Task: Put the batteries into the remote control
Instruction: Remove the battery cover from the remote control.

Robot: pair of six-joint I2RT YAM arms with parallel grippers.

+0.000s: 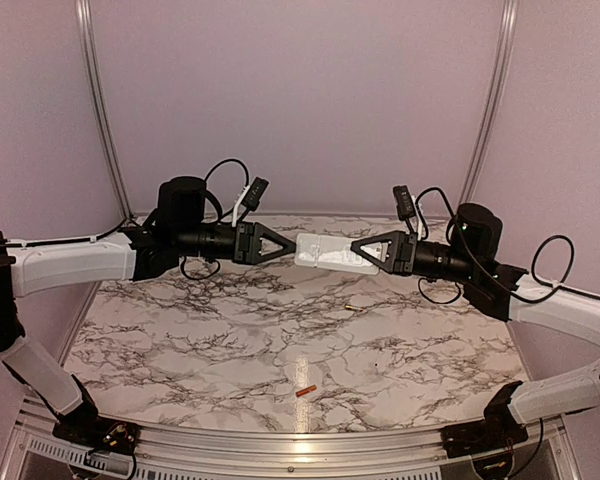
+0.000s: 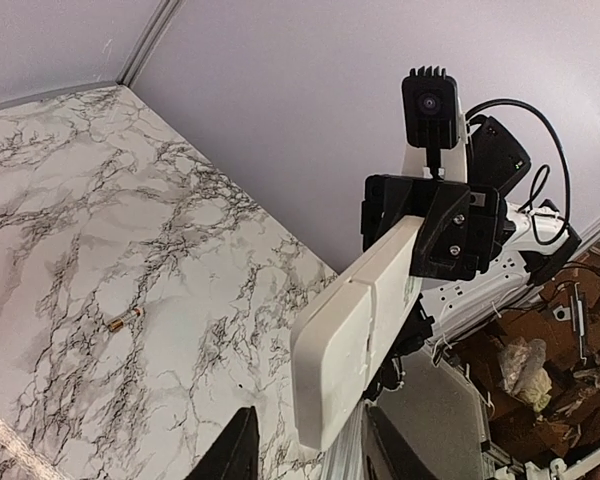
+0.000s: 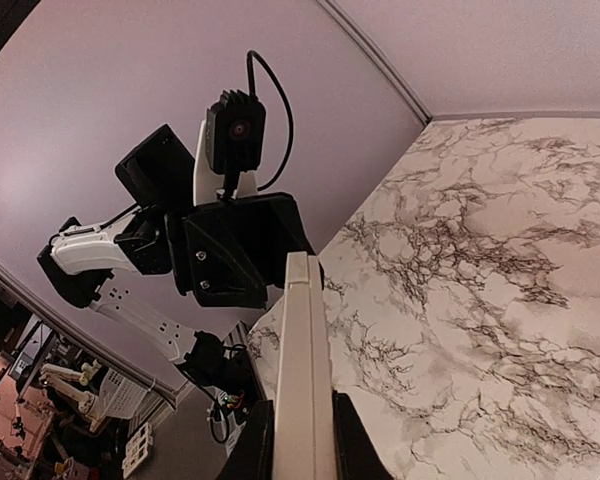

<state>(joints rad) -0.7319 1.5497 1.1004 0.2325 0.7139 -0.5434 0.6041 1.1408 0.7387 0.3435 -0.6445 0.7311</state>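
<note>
The white remote control hangs level in the air above the back of the table, between both arms. My right gripper is shut on its right end; in the right wrist view the remote runs edge-on between the pads. My left gripper is at the remote's left end, and its jaws stand open. In the left wrist view its fingers sit apart from the remote's plain back. A gold battery lies mid-table, seen also from the left wrist. An orange battery lies near the front.
The marble tabletop is enclosed by pale walls with metal corner posts. A metal rail runs along the near edge between the arm bases. Cables loop off both wrists.
</note>
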